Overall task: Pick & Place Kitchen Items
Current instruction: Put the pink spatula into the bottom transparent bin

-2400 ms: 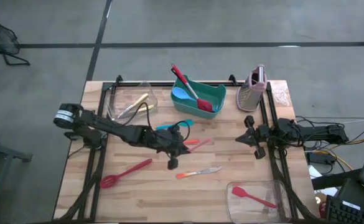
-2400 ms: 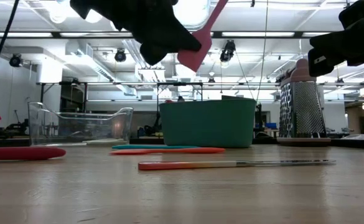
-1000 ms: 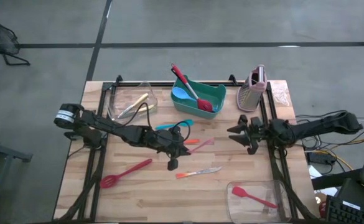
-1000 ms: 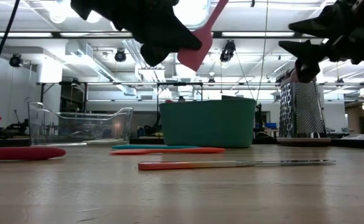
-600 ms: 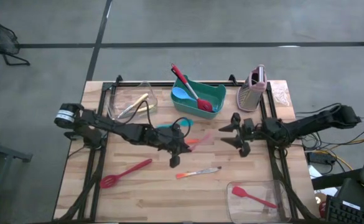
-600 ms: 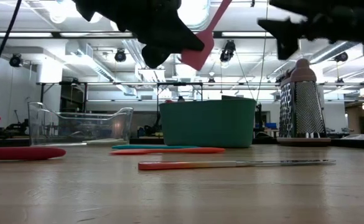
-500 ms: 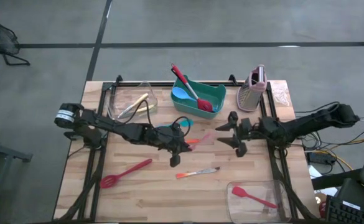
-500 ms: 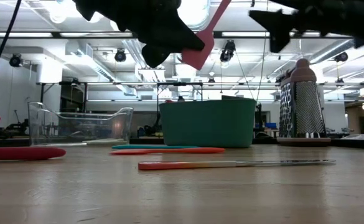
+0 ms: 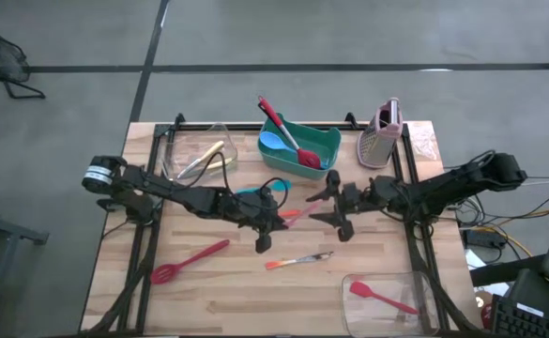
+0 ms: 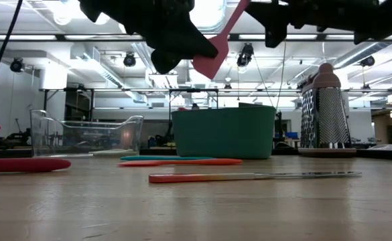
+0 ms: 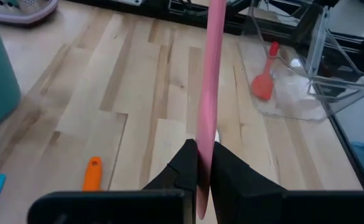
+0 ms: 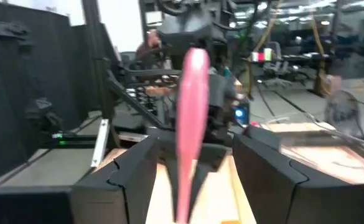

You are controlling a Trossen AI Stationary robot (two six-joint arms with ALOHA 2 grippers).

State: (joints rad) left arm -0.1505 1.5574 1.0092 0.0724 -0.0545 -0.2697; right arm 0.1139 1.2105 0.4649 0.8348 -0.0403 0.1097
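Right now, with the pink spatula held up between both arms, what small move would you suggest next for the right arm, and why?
Probably close the right gripper on the pink spatula: its open jaws already flank the handle end, while the left gripper grips the other end above the table.

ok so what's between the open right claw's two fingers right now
The free end of the pink spatula, seen in the right wrist view. The left claw grips its other end; the right claw has not closed.
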